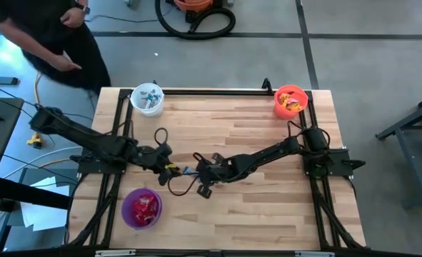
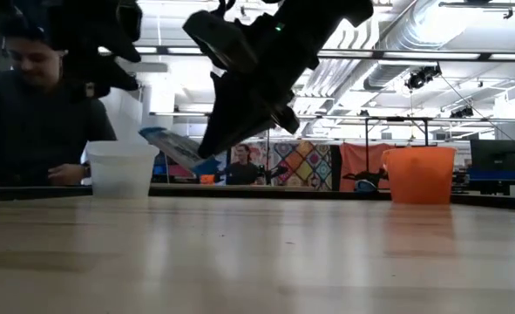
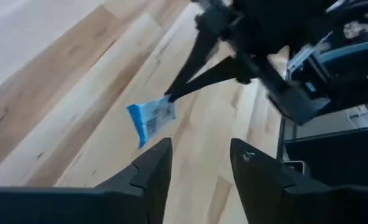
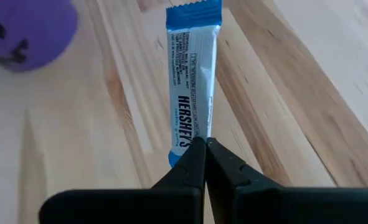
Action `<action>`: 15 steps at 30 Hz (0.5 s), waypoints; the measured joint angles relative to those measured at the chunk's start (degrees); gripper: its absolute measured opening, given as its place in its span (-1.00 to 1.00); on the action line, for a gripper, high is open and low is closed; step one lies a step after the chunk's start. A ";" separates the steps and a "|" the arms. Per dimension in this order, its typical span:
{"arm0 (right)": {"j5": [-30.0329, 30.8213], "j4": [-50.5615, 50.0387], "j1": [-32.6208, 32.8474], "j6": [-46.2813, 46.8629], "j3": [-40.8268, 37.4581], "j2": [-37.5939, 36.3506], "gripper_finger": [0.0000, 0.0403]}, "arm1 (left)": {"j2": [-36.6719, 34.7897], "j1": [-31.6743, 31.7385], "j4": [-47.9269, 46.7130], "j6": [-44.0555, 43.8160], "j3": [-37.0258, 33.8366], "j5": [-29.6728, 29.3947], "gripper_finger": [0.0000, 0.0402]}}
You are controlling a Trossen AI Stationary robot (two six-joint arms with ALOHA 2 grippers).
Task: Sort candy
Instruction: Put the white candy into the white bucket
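Note:
A light-blue and white wrapped candy (image 4: 193, 68) hangs above the middle of the wooden table (image 1: 253, 128), with my right gripper (image 4: 205, 146) shut on it. The low view shows the candy (image 2: 174, 146) well above the tabletop. My left gripper (image 3: 199, 165) is open just to the candy's left and nothing is between its fingers. The left wrist view shows the candy (image 3: 151, 118) a little ahead of that gripper's fingertips. In the high view both grippers meet left of the table's centre, the left (image 1: 169, 165) beside the right (image 1: 196, 170). My right gripper pinches the candy's near end (image 4: 187, 138) between its two fingertips (image 3: 171, 98). The fingers slant down from the table's right side and lie along the wrapper. The candy sticks out beyond them, tilted and lifted clear of the table.
A white bucket (image 1: 148, 98) stands at the far left corner, an orange bucket (image 1: 290, 101) at the far right, and a purple bucket (image 1: 141, 208) near the front left, each with sweets inside. A person (image 1: 53, 36) stands beyond the far left corner.

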 joint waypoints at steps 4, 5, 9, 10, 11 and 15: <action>0.02 2.22 0.35 -0.67 0.02 -0.02 -1.00 | 3.18 2.14 0.64 -0.75 0.00 1.59 -0.21; 0.02 2.90 0.51 -1.18 0.02 -0.04 -1.00 | 3.71 2.76 0.09 -1.01 -0.01 1.75 -0.21; 0.48 4.32 1.14 -1.82 0.04 -0.11 -1.00 | 5.99 5.18 0.36 -0.77 -0.02 4.54 -0.21; 0.96 4.29 1.25 -1.89 0.04 -0.11 -1.00 | 6.64 5.72 0.88 -0.61 -0.02 5.52 -0.20; 1.09 4.35 1.26 -2.02 0.04 -0.11 -1.00 | 7.20 6.17 0.94 -0.59 0.00 6.41 -0.20; 1.13 4.42 1.24 -2.73 0.09 -0.11 -1.00 | 9.31 7.02 1.46 -0.53 -0.02 7.72 -0.20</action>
